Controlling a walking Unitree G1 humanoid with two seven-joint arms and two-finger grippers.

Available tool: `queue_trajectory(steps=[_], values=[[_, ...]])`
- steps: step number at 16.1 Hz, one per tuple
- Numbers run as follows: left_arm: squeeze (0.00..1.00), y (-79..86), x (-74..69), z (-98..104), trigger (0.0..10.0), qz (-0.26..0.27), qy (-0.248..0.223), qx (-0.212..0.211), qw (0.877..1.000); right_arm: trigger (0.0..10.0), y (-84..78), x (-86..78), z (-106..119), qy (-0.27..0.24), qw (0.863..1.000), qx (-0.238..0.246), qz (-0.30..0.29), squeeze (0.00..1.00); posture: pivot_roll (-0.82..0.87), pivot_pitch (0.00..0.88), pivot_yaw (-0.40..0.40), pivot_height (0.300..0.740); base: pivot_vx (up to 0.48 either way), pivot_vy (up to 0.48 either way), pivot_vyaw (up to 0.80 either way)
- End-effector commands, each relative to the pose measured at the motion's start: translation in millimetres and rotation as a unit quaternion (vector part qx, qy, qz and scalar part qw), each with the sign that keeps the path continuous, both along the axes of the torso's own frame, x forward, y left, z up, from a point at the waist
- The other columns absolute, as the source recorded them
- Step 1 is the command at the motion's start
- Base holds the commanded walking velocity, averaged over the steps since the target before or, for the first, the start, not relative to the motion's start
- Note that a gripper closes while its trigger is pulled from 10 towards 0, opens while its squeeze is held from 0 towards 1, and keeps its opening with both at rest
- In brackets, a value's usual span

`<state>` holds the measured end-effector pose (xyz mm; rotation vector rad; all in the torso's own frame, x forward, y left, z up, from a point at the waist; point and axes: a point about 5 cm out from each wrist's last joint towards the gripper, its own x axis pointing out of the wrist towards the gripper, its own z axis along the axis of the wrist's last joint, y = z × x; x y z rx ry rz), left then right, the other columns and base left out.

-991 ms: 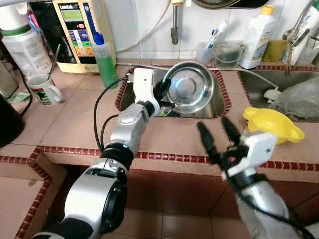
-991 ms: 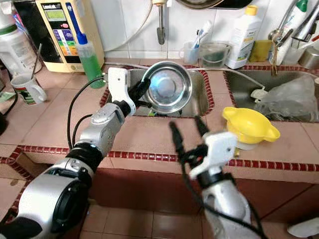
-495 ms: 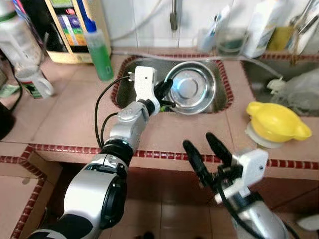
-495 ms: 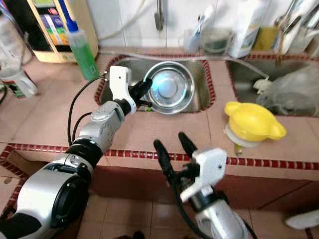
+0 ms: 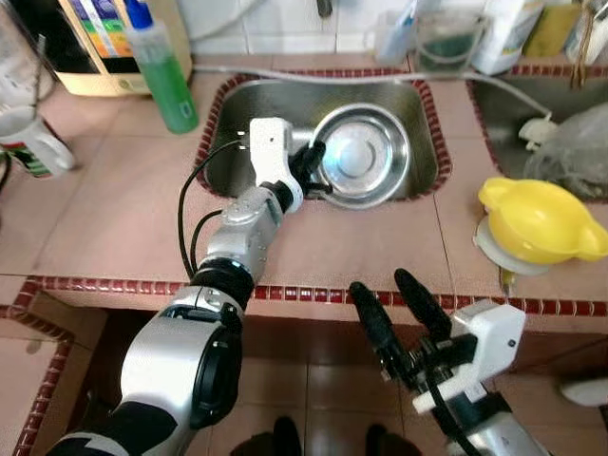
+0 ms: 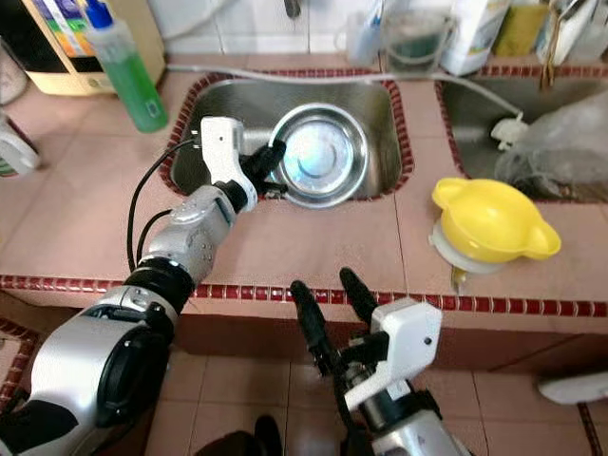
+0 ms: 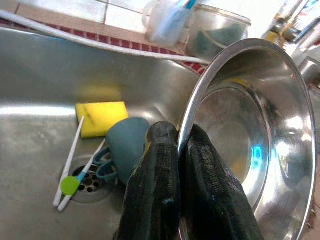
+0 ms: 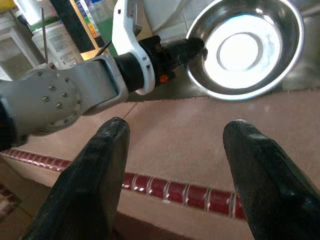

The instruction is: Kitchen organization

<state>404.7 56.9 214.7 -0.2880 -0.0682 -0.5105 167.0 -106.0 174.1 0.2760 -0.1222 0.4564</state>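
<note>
The left gripper (image 7: pixel 176 165) pinches the rim of the steel bowl (image 5: pixel 359 167), held tilted over the sink (image 5: pixel 237 104); a sound lift needs that pinch kept firm and the bowl level, while the right gripper (image 5: pixel 397 315) waits spread above the counter edge (image 5: pixel 313 294).

Right gripper (image 8: pixel 172 165) spread above tiled counter (image 8: pixel 190 145); left gripper (image 8: pixel 192 47) apparently pinches steel bowl (image 8: pixel 245 47) rim.
</note>
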Motion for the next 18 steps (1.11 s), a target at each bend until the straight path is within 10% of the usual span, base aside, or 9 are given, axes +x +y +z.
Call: queue_trajectory(steps=[1,18], values=[[0.0,1.8,2.3,4,10.0,0.013,0.003,-0.002,1.0,10.0,2.1,-5.2,4,0.003,1.0,0.014,0.004,0.0,-0.24,0.3,0.109,0.74,0.0,0.0,0.0],[0.0,19.5,11.5,9,10.0,0.116,0.048,-0.048,0.991,10.0,-7.8,-16.3,12,0.003,0.998,0.036,-0.052,0.0,-0.29,0.319,0.12,0.74,0.0,0.0,0.0]])
